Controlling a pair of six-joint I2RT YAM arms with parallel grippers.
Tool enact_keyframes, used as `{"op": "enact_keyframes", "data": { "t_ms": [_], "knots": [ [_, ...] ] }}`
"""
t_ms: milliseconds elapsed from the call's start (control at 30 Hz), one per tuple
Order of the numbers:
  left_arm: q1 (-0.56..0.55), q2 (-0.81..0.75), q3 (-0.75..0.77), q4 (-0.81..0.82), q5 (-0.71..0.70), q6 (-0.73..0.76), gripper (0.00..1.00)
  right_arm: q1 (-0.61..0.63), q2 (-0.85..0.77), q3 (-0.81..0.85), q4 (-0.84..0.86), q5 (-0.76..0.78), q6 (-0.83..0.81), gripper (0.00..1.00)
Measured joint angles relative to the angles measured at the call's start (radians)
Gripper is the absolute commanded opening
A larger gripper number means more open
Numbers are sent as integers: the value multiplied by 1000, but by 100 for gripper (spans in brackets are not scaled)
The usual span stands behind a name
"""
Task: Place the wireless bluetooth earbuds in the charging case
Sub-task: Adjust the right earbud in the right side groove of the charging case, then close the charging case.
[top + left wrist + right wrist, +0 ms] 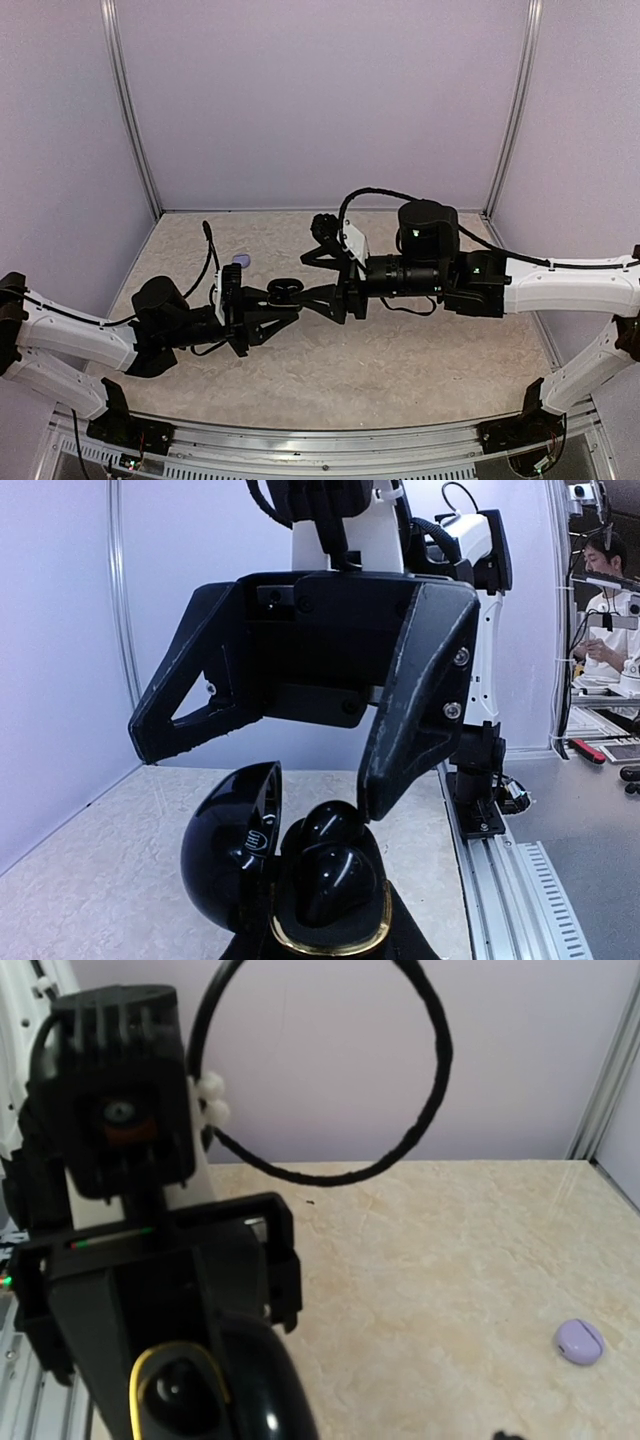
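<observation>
My left gripper [268, 305] is shut on the base of an open black charging case [285, 292] and holds it above the table. In the left wrist view the case's gold-rimmed base [330, 942] holds two black earbuds [335, 872], and its glossy lid [222, 850] stands open at the left. My right gripper [312, 297] faces the case with its jaws spread wide [268, 772]. One fingertip [385, 790] is right at the upper bud. The right wrist view shows the case [250, 1390] at the bottom left. No pale earbuds show.
A small lilac round case [241, 261] lies shut on the beige table behind the left gripper; it also shows in the right wrist view [578, 1341]. Purple walls close the cell. A metal rail [520, 880] runs along the near edge.
</observation>
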Motion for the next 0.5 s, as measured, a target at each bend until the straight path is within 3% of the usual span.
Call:
{"op": "enact_keyframes", "data": {
  "t_ms": [500],
  "knots": [
    [2, -2, 1, 2, 30, -21, 0, -10, -2, -4, 1, -201, -19, 72]
  ]
}}
